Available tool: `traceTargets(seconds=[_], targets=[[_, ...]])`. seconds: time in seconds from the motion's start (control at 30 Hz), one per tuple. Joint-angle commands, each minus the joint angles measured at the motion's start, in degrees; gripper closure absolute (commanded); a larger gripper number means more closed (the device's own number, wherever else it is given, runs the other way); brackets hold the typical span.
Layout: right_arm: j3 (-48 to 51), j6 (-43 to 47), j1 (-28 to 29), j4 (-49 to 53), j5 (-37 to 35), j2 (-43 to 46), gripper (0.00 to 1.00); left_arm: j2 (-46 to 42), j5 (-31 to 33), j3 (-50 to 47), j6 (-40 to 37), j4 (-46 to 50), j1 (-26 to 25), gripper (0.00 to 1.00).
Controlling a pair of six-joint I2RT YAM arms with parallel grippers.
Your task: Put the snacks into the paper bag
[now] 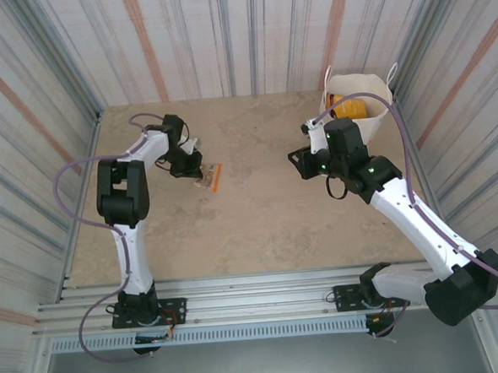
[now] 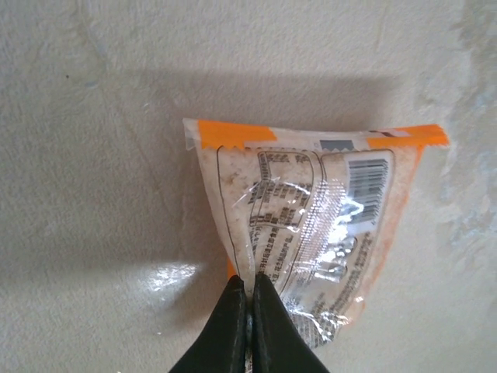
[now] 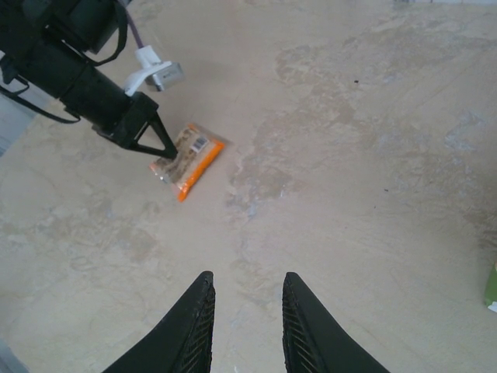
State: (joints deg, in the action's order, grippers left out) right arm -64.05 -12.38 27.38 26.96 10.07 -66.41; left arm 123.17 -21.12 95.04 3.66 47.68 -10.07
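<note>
The left gripper (image 2: 250, 311) has its fingers closed on the near corner of a clear, orange-edged packet (image 2: 303, 225), which lies flat on the beige table (image 1: 260, 228) in the far-left part of the work area, well apart from everything else. Bare tabletop spreads around the packet on all sides, with a broad open stretch running right toward the paper bag (image 1: 338, 86). The bag stands upright in the far-right corner, close against the striped wall panels (image 1: 223, 36) that close off the left, far and right edges. A metal rail (image 1: 256, 304) carrying both arm bases lines the near edge.

From overhead, a yellow-orange packet (image 1: 352, 110) can be seen inside the bag's open mouth, and the right arm is bent so that its wrist hangs just near of the bag. The left wrist camera gives the close detail the overhead view lacks: a barcode (image 2: 366, 177) and printed label on the packet's glossy film, an orange strip along its far edge, and the two dark fingertips meeting tight on the film.

The right wrist camera looks left across the table. The right gripper (image 3: 247, 315) has its fingers apart with nothing between them, above bare surface, and the left gripper with its packet lies well beyond. A sliver of green (image 3: 491, 287) shows at that view's right edge; what it is cannot be told
</note>
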Motion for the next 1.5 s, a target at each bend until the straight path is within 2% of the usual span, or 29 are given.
traceTargets(seconds=[0.0,0.37,0.47,0.63,0.73,0.93,1.23,1.47], targets=[[-0.5,-1.9,0.3,-1.8,-0.7,0.4,0.72,-6.2,-2.6,-1.0,0.1,-0.6,0.0,0.99],[3.5,-14.2,1.1,-14.9,8.3,-2.6,0.63,-23.9,-11.3,-7.8,7.5,-8.7,-1.4,1.00],[3.6,-15.8,1.4,-17.7,10.8,-4.6,0.58,-28.9,-15.9,-10.0,10.9,-13.9,-1.9,1.00],[3.8,-18.2,1.5,-24.1,14.5,-6.8,0.49,-36.6,-24.5,-14.7,16.0,-27.9,-3.5,1.00],[3.8,-19.2,1.4,-28.2,16.7,-7.4,0.46,-39.1,-27.3,-16.0,18.4,-33.9,-4.7,1.00],[3.9,-22.0,1.0,-36.1,21.6,-8.9,0.39,-40.2,-31.0,-16.7,20.5,-40.0,-6.6,1.00],[2.9,-26.3,-0.3,-45.8,25.7,-10.9,0.41,-40.0,-34.0,-16.6,19.4,-42.5,-9.2,1.00],[2.3,-28.0,-0.8,-46.9,27.1,-11.9,0.62,-39.9,-35.5,-16.6,18.7,-43.4,-9.9,1.00]])
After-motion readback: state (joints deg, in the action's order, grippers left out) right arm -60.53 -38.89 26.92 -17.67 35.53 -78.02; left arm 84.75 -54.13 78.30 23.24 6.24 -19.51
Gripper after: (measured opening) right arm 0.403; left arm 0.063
